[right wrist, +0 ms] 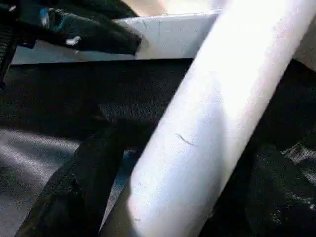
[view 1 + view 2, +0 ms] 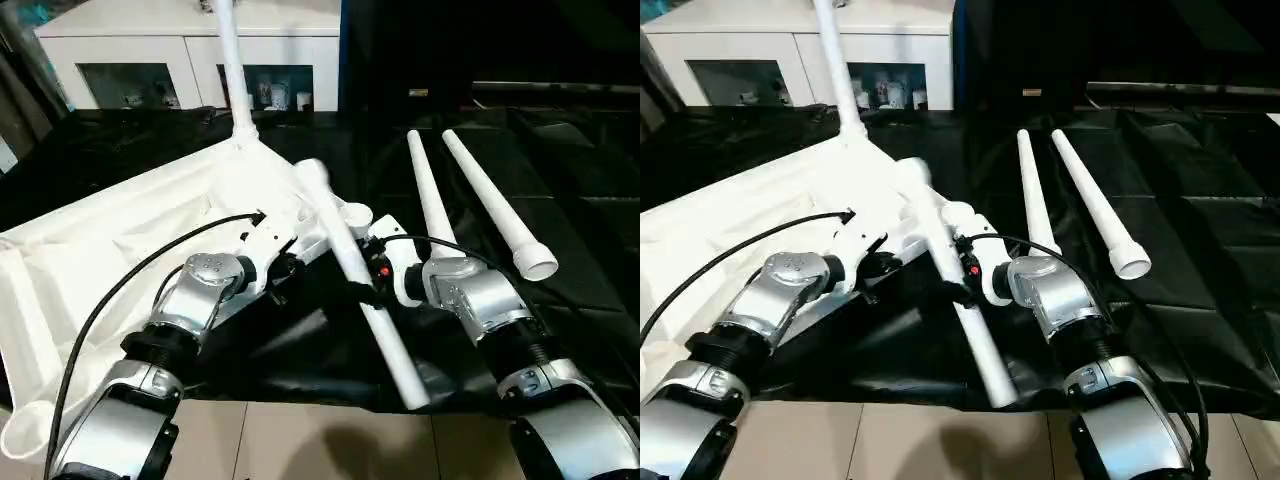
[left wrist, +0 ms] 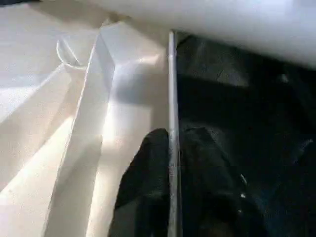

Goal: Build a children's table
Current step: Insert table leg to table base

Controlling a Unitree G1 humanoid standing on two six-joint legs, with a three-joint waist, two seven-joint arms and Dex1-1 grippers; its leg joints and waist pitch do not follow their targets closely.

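Currently the tabletop (image 2: 130,220) lies ribbed underside up on the black-covered table (image 2: 580,240), with one leg (image 2: 232,70) standing upright in a far corner socket. The left pincer (image 3: 170,173) pinches the tabletop's thin rim, one black finger on each side. The right pincer (image 1: 168,182) straddles a loose leg (image 2: 360,270) lying diagonally, its upper end against the tabletop corner; whether its fingers press the tube cannot be told. Two more legs (image 2: 470,195) lie side by side, apart to the right. Behind stands a white cabinet (image 2: 190,60) holding small items behind glass.
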